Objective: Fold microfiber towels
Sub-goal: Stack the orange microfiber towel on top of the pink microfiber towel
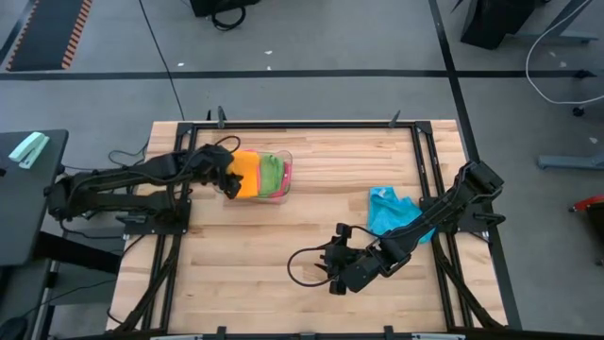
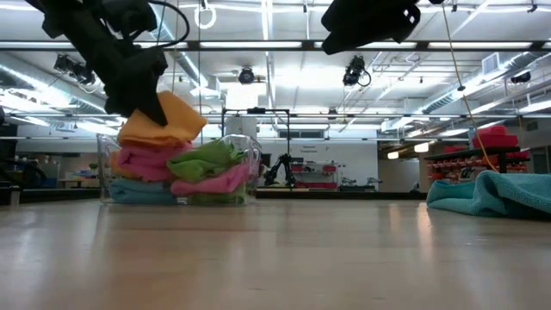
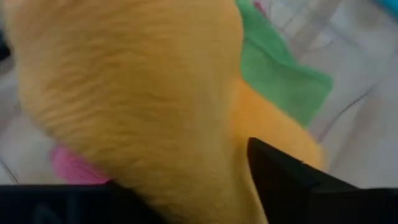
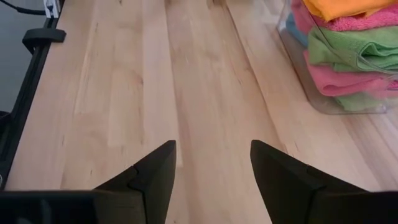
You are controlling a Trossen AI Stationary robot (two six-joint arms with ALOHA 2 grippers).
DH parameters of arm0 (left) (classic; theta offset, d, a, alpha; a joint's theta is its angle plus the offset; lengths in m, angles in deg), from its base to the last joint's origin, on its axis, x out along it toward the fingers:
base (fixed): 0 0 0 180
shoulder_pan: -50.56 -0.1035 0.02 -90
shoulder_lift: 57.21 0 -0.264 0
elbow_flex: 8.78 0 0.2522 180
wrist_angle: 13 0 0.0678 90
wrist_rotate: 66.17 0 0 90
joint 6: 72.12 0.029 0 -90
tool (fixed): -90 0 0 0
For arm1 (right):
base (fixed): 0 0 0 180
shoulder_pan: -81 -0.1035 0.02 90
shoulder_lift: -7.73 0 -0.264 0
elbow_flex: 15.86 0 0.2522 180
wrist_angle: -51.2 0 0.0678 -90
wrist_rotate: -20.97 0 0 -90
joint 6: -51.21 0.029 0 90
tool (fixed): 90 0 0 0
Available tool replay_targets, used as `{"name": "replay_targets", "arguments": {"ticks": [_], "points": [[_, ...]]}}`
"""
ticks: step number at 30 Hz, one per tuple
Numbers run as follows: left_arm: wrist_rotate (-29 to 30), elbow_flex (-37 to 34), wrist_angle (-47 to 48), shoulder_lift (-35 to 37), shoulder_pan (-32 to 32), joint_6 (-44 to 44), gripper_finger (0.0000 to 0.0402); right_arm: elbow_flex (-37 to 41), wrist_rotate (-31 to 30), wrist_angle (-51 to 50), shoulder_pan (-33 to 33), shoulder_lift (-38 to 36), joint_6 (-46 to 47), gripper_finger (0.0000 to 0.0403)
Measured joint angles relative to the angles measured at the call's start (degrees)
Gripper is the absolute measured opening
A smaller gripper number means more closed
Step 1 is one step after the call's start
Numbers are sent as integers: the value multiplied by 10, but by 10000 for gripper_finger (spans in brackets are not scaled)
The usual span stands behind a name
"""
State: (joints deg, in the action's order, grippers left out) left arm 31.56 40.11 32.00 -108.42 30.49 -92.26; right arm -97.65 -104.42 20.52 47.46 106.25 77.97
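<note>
A clear plastic bin at the table's far left holds a pile of folded microfiber towels: pink, green, blue at the bottom, and an orange one on top. My left gripper slants down onto the orange towel with its fingers apart. A crumpled blue towel lies on the table at the right, partly under my right arm. My right gripper hangs open over bare wood near the table's middle. My left gripper comes at the orange towel's near-left end from above at a slant, fingers spread. The cloth bulges up between them and lies against the one finger that shows; the other is hidden by the towel. The towel rests on the pile in the bin.
The bin's clear wall stands beyond my right gripper. Black frame rails run along the table's edges. Bare wood stretches between the bin and the blue towel.
</note>
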Motion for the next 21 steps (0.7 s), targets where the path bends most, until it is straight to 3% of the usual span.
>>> {"name": "replay_targets", "arguments": {"ticks": [11, 15, 21], "points": [[48, 7, 21, -21, 0, 108, 341, 0, 0, 4, 0, 0, 0, 216], [56, 46, 96, -21, -6, 100, 363, 0, 0, 4, 0, 0, 0, 216], [56, 78, 182, -22, -32, 79, 362, 0, 0, 4, 0, 0, 0, 216]]}}
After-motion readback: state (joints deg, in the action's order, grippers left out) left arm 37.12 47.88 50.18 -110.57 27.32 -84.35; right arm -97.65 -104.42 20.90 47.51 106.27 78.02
